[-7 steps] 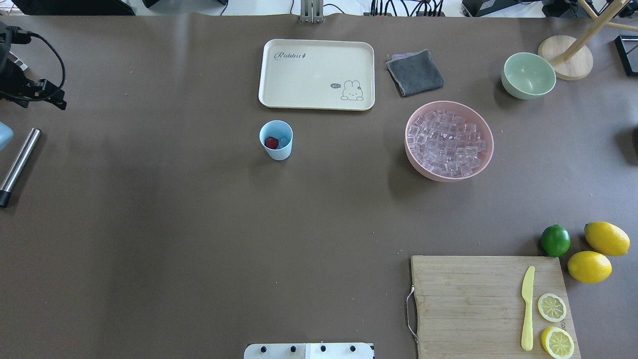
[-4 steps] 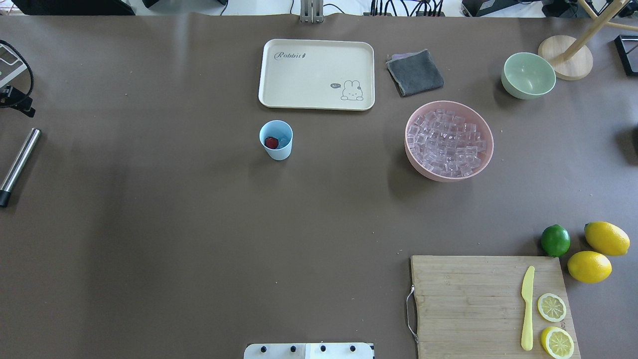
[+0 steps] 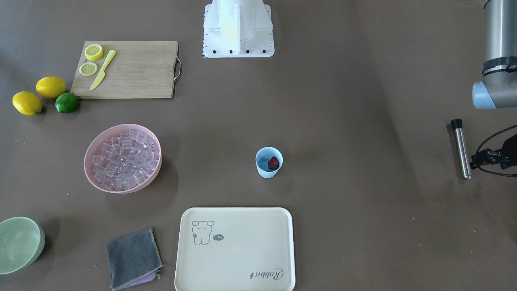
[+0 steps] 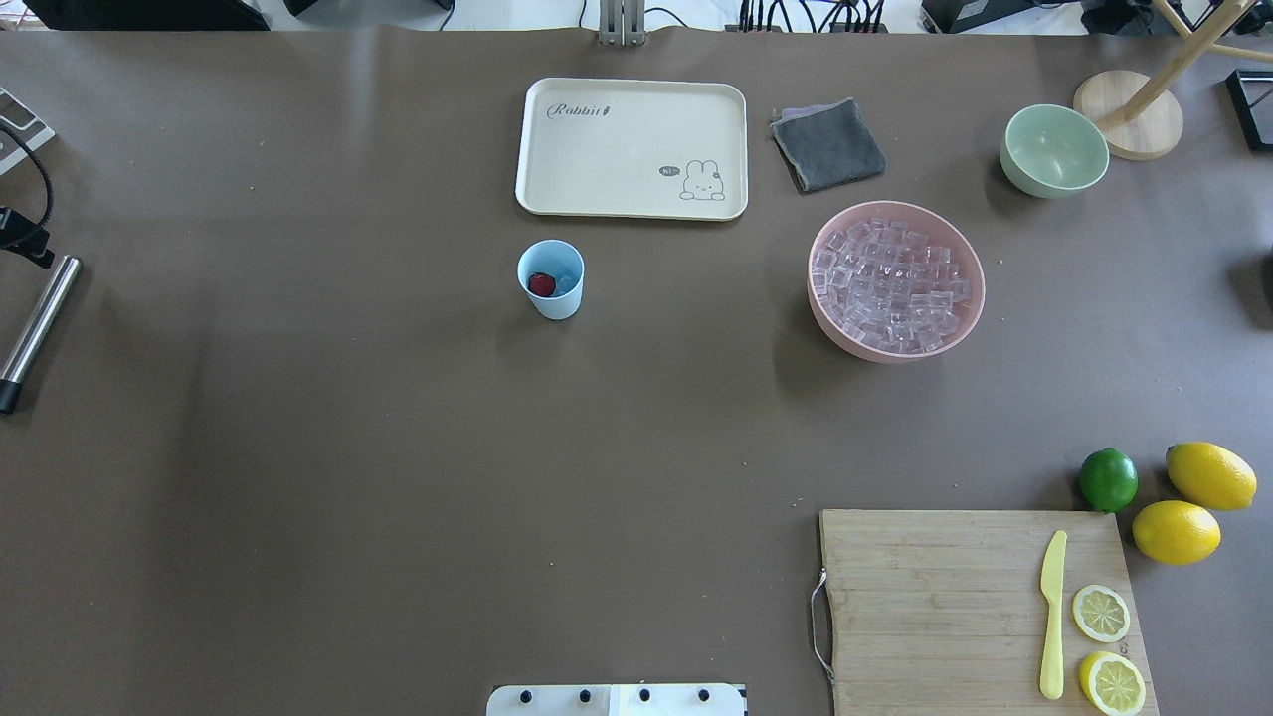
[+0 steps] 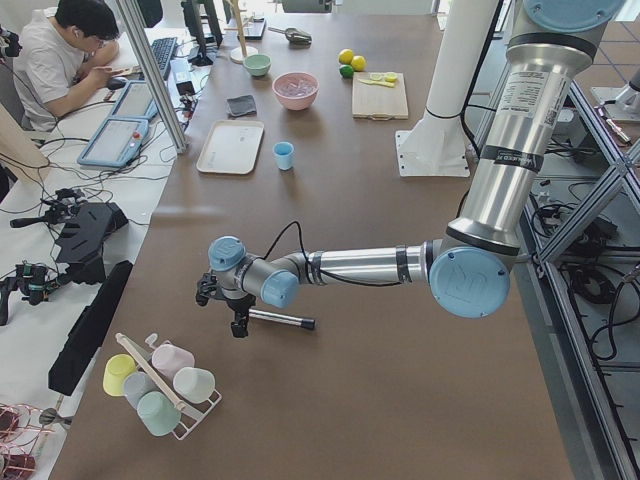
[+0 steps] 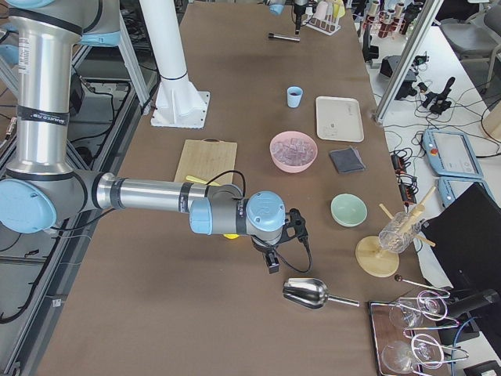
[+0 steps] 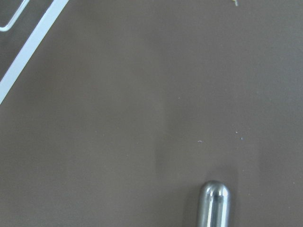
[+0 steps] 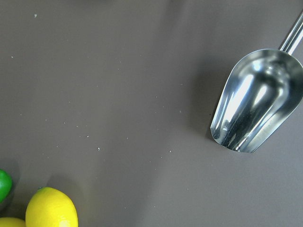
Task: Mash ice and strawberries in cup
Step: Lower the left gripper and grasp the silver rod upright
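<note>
**Desk:** Where's the cup?

**Me:** The cup (image 4: 550, 283) stands upright mid-table, just on the robot's side of the tray (image 4: 532, 149) and well apart from both arms. The strawberry (image 4: 541, 284) lies in it beside a little ice (image 4: 566, 282). Most of the cubes sit in the pink bowl (image 4: 825, 328) on the robot's right. From this height I can't see anything crushed in the cup.

**Desk:** So which step are we on?

**Me:** I'd say fetching the tool. The rod (image 4: 38, 323) lies flat at the table's (image 4: 398, 447) far left edge. My left claw (image 5: 239, 318) hangs close by its rounded end. The wrist camera shows that tip at the bottom of its view, with no fingers in sight.

**Desk:** Is the claw open?

**Me:** I can't tell, because no view shows the gap. It holds nothing that I can see. The right claw (image 6: 272, 262) hangs near the scoop (image 8: 255, 101) and the lemons (image 8: 51, 208), and I can't tell its opening either.

**Desk:** Next move?

**Me:** In my judgement, I line the left claw across the rod, come down and close on it. Then I lift it upright, carry it over the cup and press straight down without tipping the cup.
</note>
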